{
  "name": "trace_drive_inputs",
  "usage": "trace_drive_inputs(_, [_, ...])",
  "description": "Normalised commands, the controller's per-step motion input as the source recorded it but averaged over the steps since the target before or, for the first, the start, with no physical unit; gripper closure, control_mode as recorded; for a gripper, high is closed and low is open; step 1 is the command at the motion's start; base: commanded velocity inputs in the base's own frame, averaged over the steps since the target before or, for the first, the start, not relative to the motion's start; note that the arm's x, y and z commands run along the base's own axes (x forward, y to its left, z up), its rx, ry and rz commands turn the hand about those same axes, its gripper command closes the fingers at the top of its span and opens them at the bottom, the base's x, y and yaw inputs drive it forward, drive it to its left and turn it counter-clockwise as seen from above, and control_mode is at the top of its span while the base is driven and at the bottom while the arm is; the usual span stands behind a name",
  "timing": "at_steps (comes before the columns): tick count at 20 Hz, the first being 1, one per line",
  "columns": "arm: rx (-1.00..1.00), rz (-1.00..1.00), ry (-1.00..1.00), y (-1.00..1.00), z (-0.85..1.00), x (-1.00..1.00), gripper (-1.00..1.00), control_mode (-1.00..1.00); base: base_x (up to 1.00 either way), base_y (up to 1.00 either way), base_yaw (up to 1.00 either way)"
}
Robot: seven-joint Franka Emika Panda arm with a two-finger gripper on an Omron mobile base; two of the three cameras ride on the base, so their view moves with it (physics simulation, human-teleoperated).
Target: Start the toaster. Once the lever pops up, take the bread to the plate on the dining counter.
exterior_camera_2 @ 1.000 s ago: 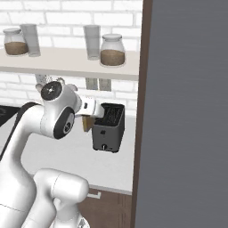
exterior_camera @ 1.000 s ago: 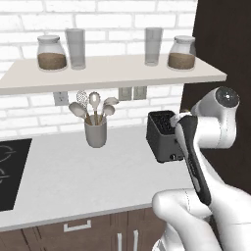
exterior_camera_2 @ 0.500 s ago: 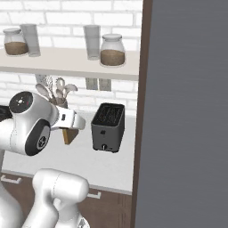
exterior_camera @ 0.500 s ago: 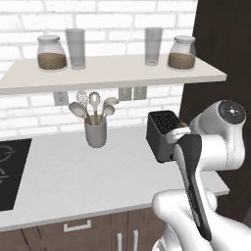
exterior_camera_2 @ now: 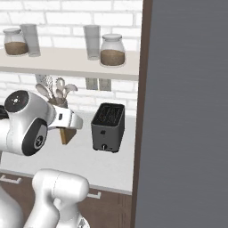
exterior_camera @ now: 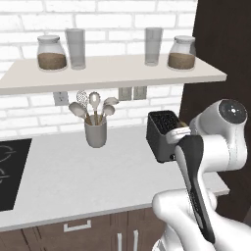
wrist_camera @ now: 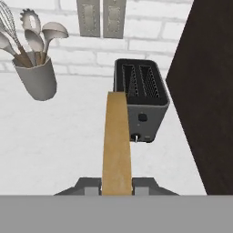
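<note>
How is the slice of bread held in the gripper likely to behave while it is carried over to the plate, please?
The bread juts straight out from the gripper without sagging, so it is probably stiff. It is thin and pinched at one edge only, so it may twist or slip on a fast swing. It looks light, and perhaps crumbly under a hard squeeze.

The arm (exterior_camera: 211,147) is glossy white, built of rounded, bulbous shells — smooth, with no visible cables or screws. One link carries a long dark charcoal panel (exterior_camera: 196,186) running down its side, rounded at the upper end and narrowing lower down. Each big joint ends in a circular cap: a grey disc with a small light centre (exterior_camera: 230,109) in the left base view, and in the right base view a similar cap (exterior_camera_2: 18,100) over a large dark oval inset (exterior_camera_2: 35,139). A short white wrist segment (exterior_camera_2: 67,119) juts sideways from that joint — plain but for a small dark mark.
</note>
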Motion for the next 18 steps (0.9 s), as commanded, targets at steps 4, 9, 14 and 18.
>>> trace_drive_inputs(4, [-0.05, 0.01, 0.05, 0.00, -0.20, -0.32, 1.00, -1.00, 0.00, 0.00, 0.00])
trace_drive_inputs(9, [0.00, 0.00, 0.00, 0.00, 0.00, 0.00, 1.00, 1.00, -0.95, 0.00, 0.25])
trace_drive_inputs(14, [0.00, 0.00, 0.00, 0.00, 0.00, 0.00, 1.00, 1.00, -0.80, 0.02, 0.80])
trace_drive_inputs(18, [0.00, 0.00, 0.00, 0.00, 0.00, 0.00, 1.00, 1.00, -0.25, 0.01, 1.00])
